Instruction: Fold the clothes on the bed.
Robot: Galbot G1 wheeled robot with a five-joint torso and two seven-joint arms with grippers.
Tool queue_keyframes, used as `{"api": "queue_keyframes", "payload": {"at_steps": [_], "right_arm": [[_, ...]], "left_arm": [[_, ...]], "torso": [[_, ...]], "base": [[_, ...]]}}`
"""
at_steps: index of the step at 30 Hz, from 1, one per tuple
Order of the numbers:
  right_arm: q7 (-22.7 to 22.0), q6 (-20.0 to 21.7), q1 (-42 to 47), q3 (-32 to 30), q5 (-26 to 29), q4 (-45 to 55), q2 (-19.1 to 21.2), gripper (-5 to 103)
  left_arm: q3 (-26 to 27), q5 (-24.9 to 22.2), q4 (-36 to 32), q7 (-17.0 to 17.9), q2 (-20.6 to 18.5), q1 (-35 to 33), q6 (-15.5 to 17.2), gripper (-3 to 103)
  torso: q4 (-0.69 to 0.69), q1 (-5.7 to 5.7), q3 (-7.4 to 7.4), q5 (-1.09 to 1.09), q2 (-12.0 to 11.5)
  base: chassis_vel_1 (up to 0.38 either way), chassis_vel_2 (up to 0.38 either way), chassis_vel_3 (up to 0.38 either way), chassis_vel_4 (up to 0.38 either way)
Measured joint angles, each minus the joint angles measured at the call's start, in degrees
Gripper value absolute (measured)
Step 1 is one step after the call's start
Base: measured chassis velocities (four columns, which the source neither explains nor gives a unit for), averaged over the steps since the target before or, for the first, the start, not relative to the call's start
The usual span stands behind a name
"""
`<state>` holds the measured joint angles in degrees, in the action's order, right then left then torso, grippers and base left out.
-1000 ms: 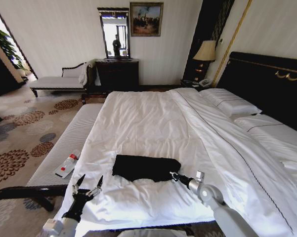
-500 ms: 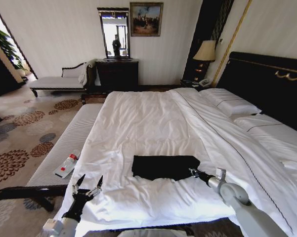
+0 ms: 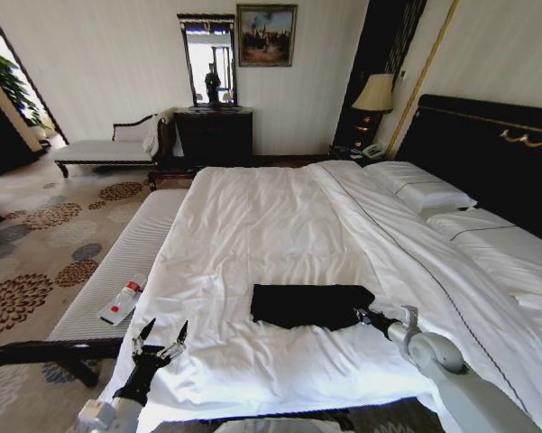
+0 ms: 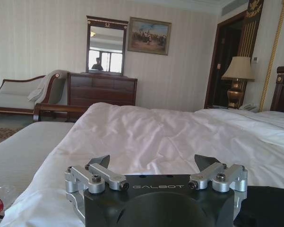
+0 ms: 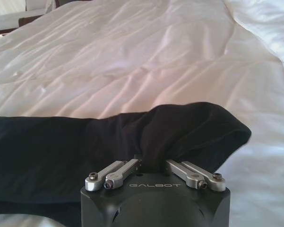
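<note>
Right gripper [image 5: 153, 163] — jaws pinching black T-shirt [image 3: 311, 305] on bed [image 3: 271, 225] | left gripper [image 4: 153, 163] — jaws spread, empty

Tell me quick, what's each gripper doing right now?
Left gripper: open, holding nothing, at the bed's near corner.
Right gripper: shut on the black shirt's edge.

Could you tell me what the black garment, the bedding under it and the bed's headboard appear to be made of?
The black T-shirt, pinched at its edge by the right claw, looks like soft matte knit fabric: it bunches in limp folds. The bed cover seems smooth woven white cloth with a faint sheen and fine creases. The headboard looks dark, probably wood, with gilt trim. The left claw hangs open.
</note>
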<state>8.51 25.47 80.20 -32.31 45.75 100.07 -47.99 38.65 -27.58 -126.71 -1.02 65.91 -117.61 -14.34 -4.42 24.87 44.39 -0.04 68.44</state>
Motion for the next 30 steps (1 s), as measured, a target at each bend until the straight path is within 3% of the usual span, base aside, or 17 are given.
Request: {"api": "queue_keyframes", "payload": {"at_steps": [9,20,30], "right_arm": [[-4.9,1.9,-5.6,7.4,0.3,6.0,0.6,4],[-5.4,2.5,-14.2,19.5,-4.9,5.9,2.2,4],[-4.1,2.5,-18.5,26.6,-9.0,4.8,2.4,4]], "left_arm": [[0.0,0.0,0.0,0.0,0.0,0.0,0.0,100],[0.0,0.0,0.0,0.0,0.0,0.0,0.0,100],[0.0,0.0,0.0,0.0,0.0,0.0,0.0,100]], "torso": [[0.01,0.0,0.0,-0.01,0.0],[0.01,0.0,0.0,-0.01,0.0],[0.01,0.0,0.0,-0.01,0.0]], "base": [[0.0,0.0,0.0,0.0],[0.0,0.0,0.0,0.0],[0.0,0.0,0.0,0.0]]}}
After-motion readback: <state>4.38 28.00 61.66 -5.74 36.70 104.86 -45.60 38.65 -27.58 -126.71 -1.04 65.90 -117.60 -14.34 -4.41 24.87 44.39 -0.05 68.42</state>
